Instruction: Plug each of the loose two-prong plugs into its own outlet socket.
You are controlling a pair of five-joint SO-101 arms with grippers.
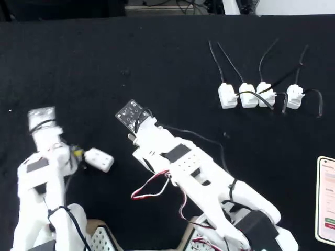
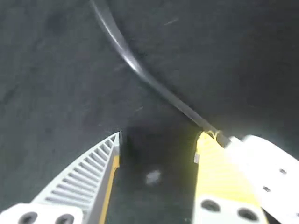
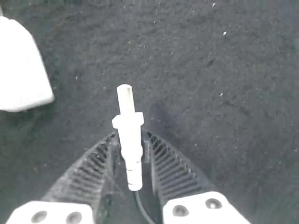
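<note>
A white socket block (image 1: 99, 159) lies at the front left of the black table, its black cable (image 2: 140, 72) trailing away. My left gripper (image 1: 77, 152) sits right beside it, open, and the block (image 2: 266, 168) lies against the outside of the yellow finger (image 2: 217, 172). Nothing is between the fingers. My right gripper (image 3: 131, 137) is shut on a slim white plug (image 3: 125, 109) that sticks out past its fingertips. That plug points toward the table near the white block (image 3: 21, 70). In the high view the right gripper (image 1: 137, 138) is near the table's middle.
Several white plug-and-socket units (image 1: 247, 95) with black cables stand in a row at the back right. A phone (image 1: 325, 198) lies at the right edge. Red and white wires (image 1: 152, 188) loop off the right arm.
</note>
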